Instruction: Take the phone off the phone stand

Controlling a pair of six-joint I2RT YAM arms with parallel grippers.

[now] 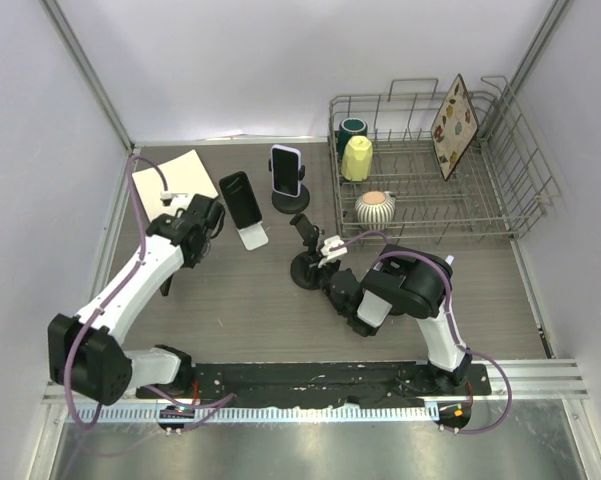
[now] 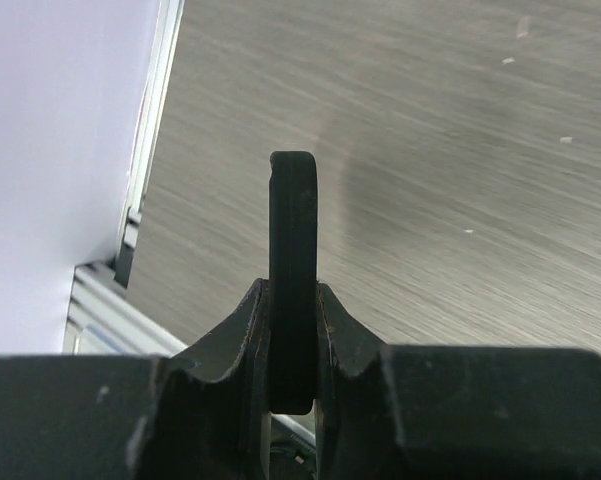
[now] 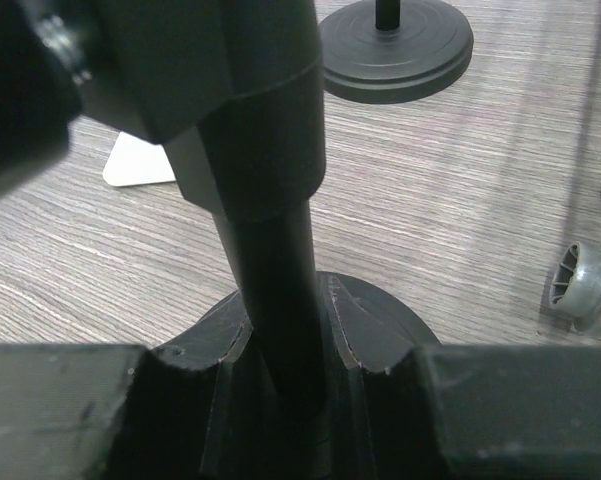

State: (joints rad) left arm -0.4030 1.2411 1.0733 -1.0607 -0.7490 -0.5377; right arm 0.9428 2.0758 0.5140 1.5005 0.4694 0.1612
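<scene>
Over on the left of the grey wood-grain counter (image 1: 250, 320), the danger was plain. The left hand (image 2: 293, 300) held the slim black phone (image 2: 293, 225) pinched across its thin body near one end only. A hold that short could, I'd say, let the phone swivel or slide out on a lift and slap down flat on the counter. Second worry: the white wedge-shaped plastic stand (image 1: 253, 238) sat well to the right of the phone in the overhead view, and whether the phone's lower edge would stay clear of it couldn't be told. If the lip caught, a light stand with nothing pinning it might well be dragged along or tipped over. Across the way, the right hand (image 3: 285, 335) was clamped round the post of the black round-based stand (image 3: 275, 240), so it was no help with the white one. A careless swing toward the middle also risked clipping the light-cased phone (image 1: 286, 170) standing close behind. As for position, the black phone stood edge-on between the left fingers, squeezed on both faces. Its far end poked well beyond the fingertips, and the white stand lay well off to the hand's right.
</scene>
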